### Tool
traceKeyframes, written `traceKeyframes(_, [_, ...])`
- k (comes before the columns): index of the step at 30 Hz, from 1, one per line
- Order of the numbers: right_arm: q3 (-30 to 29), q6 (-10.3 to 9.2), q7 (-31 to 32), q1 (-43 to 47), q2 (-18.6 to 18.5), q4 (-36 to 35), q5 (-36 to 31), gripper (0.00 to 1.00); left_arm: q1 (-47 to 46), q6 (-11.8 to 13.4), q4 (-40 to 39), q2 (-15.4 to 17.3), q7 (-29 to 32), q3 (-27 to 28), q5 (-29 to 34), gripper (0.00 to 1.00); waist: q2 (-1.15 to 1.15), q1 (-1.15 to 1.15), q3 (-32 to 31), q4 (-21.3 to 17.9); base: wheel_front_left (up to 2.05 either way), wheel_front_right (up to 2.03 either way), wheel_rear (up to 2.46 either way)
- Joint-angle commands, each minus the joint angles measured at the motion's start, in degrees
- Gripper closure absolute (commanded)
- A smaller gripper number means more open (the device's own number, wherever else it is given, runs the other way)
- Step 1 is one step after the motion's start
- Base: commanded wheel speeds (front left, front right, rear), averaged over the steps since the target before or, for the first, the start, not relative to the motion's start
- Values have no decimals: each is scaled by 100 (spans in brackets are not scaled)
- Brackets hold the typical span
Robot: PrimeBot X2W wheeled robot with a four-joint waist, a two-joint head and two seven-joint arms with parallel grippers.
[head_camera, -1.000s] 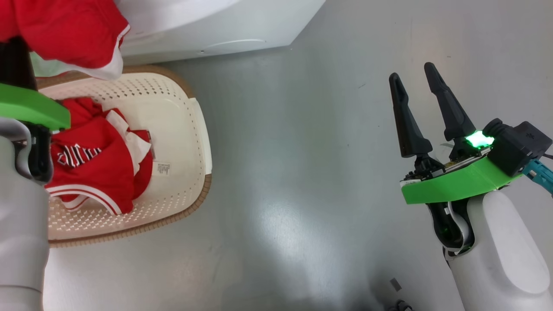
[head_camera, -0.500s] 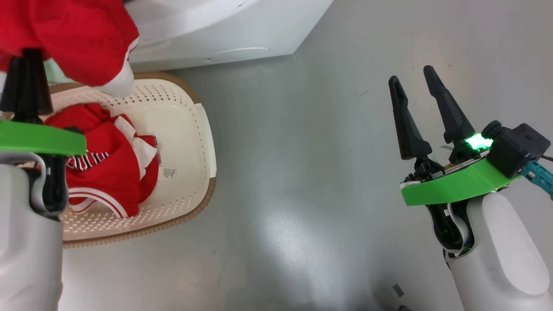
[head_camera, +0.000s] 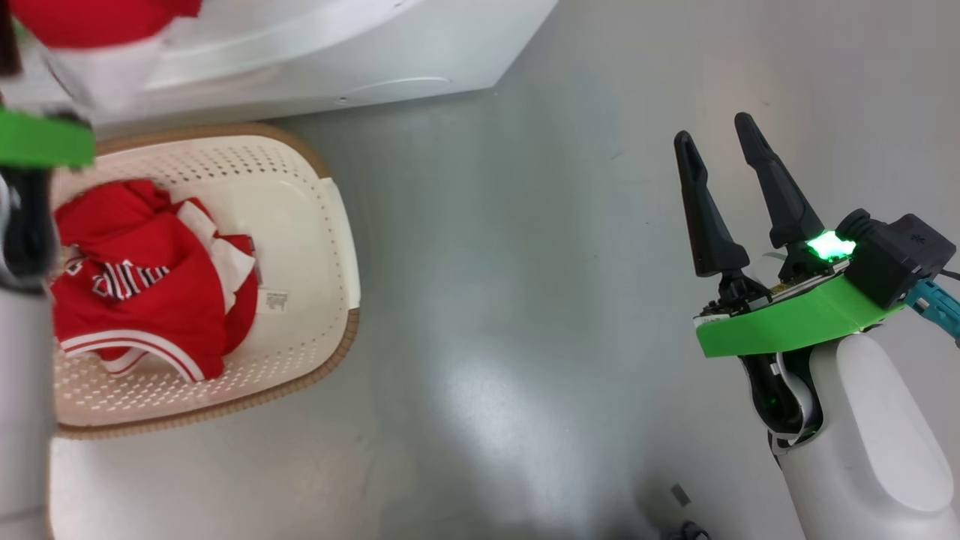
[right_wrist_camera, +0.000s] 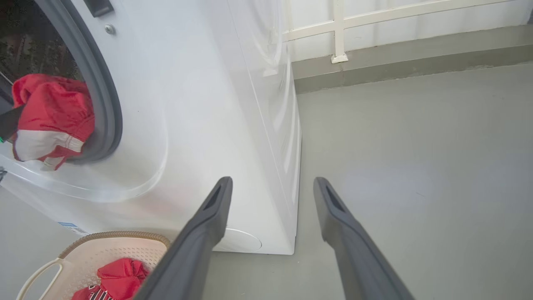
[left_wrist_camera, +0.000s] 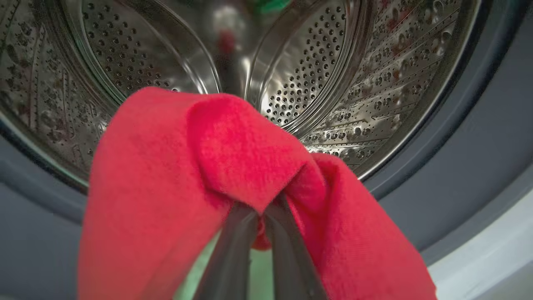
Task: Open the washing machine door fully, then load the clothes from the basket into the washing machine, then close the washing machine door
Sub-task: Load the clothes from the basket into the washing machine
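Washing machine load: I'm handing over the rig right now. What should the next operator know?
Left gripper: shut on a red garment, at the mouth of the drum, not yet released.
Right gripper: open, empty, above the floor.
Basket: beside the washing machine, more red clothes inside.
Done: door open. Left: release this garment, load the rest, close the door.

Washing machine (right_wrist_camera: 200, 125) — white, boxy, mouth uncovered. A grey gasket (right_wrist_camera: 113, 104) rings the perforated steel drum (left_wrist_camera: 316, 75). Blue label (right_wrist_camera: 68, 225) and round cap (right_wrist_camera: 239, 241) sit low on its front. Red garment (left_wrist_camera: 166, 175) with a white panel hangs at the drum mouth, bunched and draped over the closed left end effector (left_wrist_camera: 261, 208). Basket (head_camera: 315, 225) — cream, perforated, brown rim — stands upright just in front of the machine. More clothes (head_camera: 142, 300), red with white stripes, lie crumpled inside, beside its bottom label (head_camera: 274, 301).
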Motion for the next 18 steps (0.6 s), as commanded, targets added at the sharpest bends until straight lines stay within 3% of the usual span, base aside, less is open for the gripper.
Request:
traceKeyframes(1, [109,9,-26,158,34,-155,42,0,-315,-6,50,287,77,84,69,100,0,0,86,-114,0,0,0])
traceKeyframes(10, [151,9,-26,111,146,-189,50,0,-1843,-9,1365,433,210,-252,361,100,0,0,289,-413,0,0,0])
traceKeyframes(18, [163,9,-26,84,227,-234,50,0,-3080,103,2663,602,-290,-304,642,100,0,0,448,-664,0,0,0])
